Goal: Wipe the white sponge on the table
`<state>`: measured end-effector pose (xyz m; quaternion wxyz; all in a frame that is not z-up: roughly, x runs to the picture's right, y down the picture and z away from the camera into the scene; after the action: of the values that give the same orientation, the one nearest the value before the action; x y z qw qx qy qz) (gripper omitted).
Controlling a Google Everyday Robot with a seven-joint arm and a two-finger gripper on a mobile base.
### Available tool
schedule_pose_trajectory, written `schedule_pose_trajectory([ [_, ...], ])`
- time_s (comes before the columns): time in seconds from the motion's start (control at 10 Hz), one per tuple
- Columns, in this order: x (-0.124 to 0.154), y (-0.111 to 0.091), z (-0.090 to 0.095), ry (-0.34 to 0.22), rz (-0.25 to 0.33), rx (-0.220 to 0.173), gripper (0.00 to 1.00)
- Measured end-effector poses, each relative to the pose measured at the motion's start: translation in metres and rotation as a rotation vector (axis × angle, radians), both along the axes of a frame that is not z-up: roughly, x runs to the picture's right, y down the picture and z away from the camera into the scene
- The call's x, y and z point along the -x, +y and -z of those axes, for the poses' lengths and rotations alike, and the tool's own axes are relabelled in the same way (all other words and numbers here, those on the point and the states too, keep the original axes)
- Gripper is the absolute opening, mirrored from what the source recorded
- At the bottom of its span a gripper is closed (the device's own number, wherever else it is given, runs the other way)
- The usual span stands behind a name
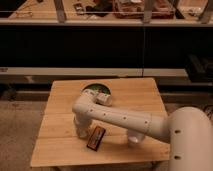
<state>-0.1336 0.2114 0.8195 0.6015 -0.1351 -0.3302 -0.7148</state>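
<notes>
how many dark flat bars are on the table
1. The dark bar with an orange edge lies near the front edge of the table, beside the tool, which points down at the tabletop. The arm covers part of the table, so another may be hidden.

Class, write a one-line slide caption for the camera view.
A white robot arm reaches across the wooden table, its claw down near the tabletop beside a dark orange-edged bar.

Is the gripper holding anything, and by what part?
Cannot be told: the gripper is down at the table beside the dark bar, and nothing shows of a hold.
</notes>
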Motion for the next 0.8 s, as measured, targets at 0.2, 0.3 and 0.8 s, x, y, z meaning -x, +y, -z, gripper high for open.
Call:
schedule_pose_trajectory([
  [0.2, 0.014, -0.015, -0.014, -0.004, 0.002, -0.004, 0.0],
  [0.3, 0.026, -0.021, -0.022, -0.013, 0.008, -0.003, 0.0],
  [0.8, 0.118, -0.033, -0.024, -0.173, 0.084, -0.004, 0.0],
])
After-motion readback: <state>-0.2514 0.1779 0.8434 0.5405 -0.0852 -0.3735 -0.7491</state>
